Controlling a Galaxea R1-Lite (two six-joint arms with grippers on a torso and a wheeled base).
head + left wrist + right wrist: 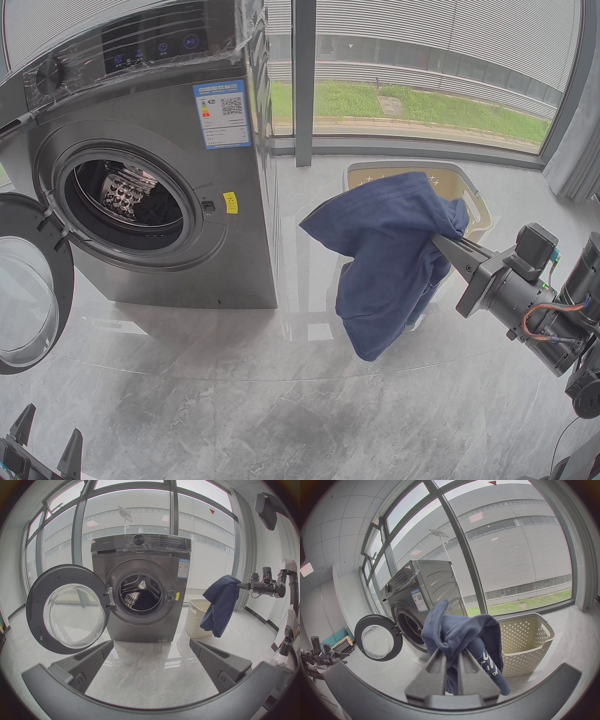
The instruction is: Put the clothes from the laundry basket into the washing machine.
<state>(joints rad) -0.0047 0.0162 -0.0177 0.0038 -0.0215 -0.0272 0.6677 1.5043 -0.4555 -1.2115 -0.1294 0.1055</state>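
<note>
A navy blue garment (387, 256) hangs in the air above the floor, in front of the cream laundry basket (478, 209). My right gripper (445, 242) is shut on its upper edge; the cloth (462, 633) drapes over its fingertips. The grey washing machine (156, 156) stands at the left with its round door (25, 281) swung open. Dark clothing (156, 209) lies inside the drum. My left gripper (47, 437) is open low at the near left, facing the machine (140, 586) with nothing between its fingers (218, 664).
Glossy grey marble floor (250, 387) spreads between me and the machine. A tall window and its dark post (304, 81) stand behind the basket (528, 642). A grey curtain (578, 150) hangs at the far right.
</note>
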